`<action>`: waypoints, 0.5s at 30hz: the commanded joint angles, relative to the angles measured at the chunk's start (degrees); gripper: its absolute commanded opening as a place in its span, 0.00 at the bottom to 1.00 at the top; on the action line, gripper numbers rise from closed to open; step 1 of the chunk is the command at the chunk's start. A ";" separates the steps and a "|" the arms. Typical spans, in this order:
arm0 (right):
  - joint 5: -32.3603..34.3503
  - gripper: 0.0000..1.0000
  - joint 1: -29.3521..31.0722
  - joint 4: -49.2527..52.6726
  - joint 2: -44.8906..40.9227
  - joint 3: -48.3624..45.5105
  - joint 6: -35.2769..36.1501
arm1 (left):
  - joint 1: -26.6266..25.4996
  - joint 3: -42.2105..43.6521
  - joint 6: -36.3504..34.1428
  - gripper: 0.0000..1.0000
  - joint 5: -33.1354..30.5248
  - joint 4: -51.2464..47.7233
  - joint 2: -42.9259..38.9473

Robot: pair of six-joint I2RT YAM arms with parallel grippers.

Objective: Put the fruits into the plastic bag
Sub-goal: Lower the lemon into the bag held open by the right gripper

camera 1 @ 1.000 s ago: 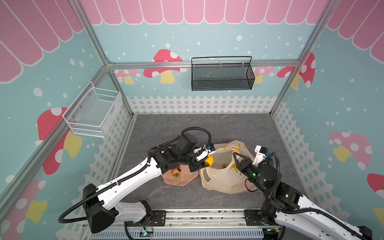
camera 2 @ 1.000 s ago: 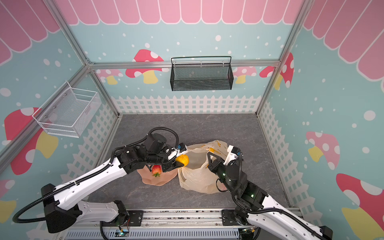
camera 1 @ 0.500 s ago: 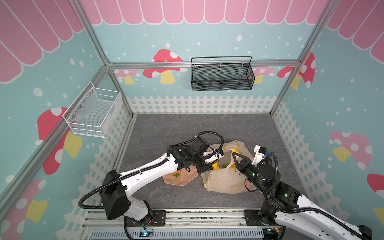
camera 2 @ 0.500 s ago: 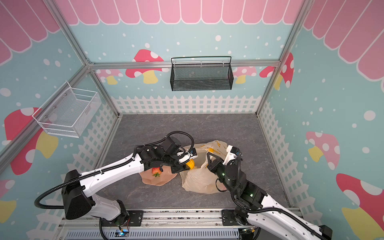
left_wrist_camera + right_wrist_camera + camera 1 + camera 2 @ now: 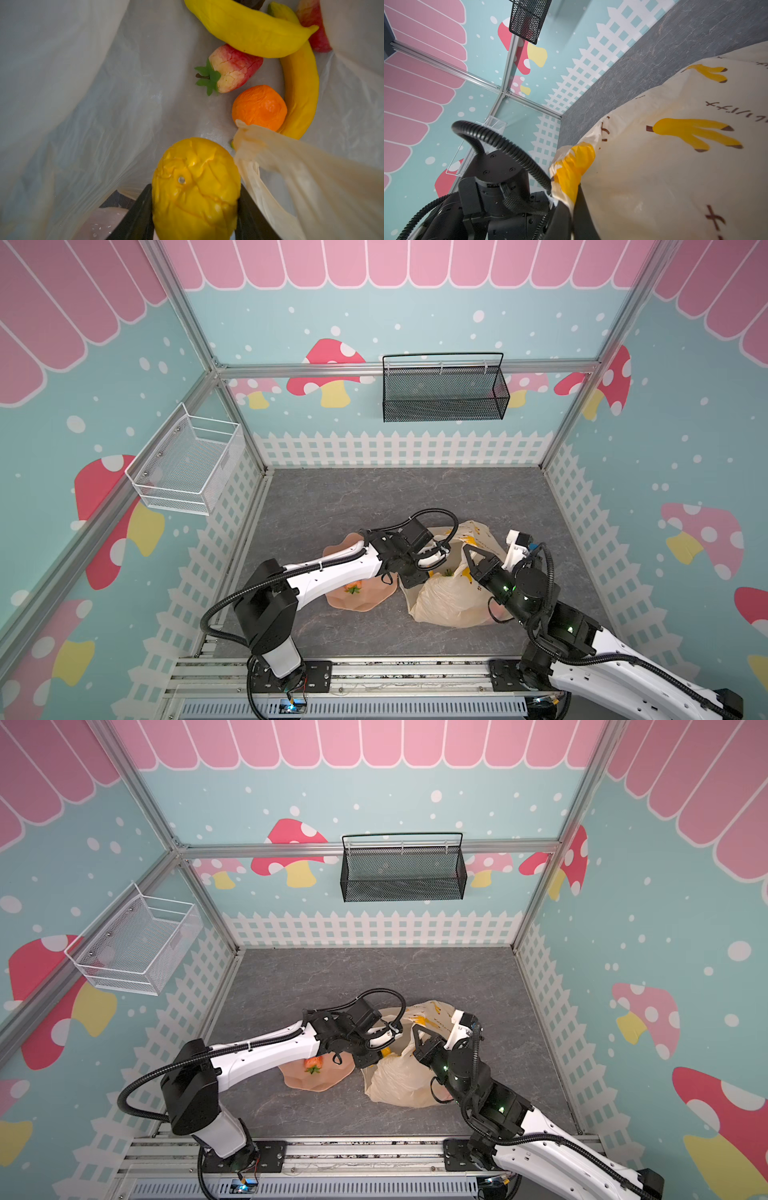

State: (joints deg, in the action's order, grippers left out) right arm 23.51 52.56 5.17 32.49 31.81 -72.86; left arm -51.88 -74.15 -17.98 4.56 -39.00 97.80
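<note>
The right end effector (image 5: 572, 215) is pinched together on the rim of the crinkly cream-beige plastic bag (image 5: 449, 605) lying on the grey counter (image 5: 374, 497). The left end effector (image 5: 195, 207) is clamped on a wrinkled yellow-orange toy fruit (image 5: 195, 176) inside the bag's mouth; beyond it lie a small orange (image 5: 259, 107), a red strawberry (image 5: 234, 68) and two yellow bananas (image 5: 249, 27). Beside the bag, another strawberry (image 5: 312, 1064) rests on a peach wavy-edged plate (image 5: 324, 1082).

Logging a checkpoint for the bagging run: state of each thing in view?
left hand, shut on the yellow fruit, inside the plastic bag
right hand, shut on the plastic bag's edge
plastic bag, open; bananas, orange inside
plate, one strawberry on it
</note>
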 commanded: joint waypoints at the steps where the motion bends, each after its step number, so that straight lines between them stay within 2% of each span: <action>1: 0.41 0.00 0.17 -0.42 -0.41 1.78 0.36 | -0.15 -3.50 1.60 0.28 0.81 -1.83 1.10; 5: 0.30 0.00 0.10 -0.34 -0.41 1.85 0.35 | -0.07 -4.67 1.95 0.28 0.75 -2.02 2.15; 9: 0.22 0.00 0.15 -0.34 -0.57 1.54 0.14 | 0.24 -5.95 2.78 0.28 3.56 -1.70 2.91; 15: -0.30 0.00 0.14 -0.34 -0.58 1.39 0.00 | 2.12 -7.68 8.34 0.28 8.73 2.58 5.12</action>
State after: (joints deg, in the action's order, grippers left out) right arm 23.33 52.56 5.17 32.49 32.01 -72.86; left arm -50.76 -79.57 -12.80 9.56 -38.94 101.25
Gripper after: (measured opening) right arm 0.047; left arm 0.503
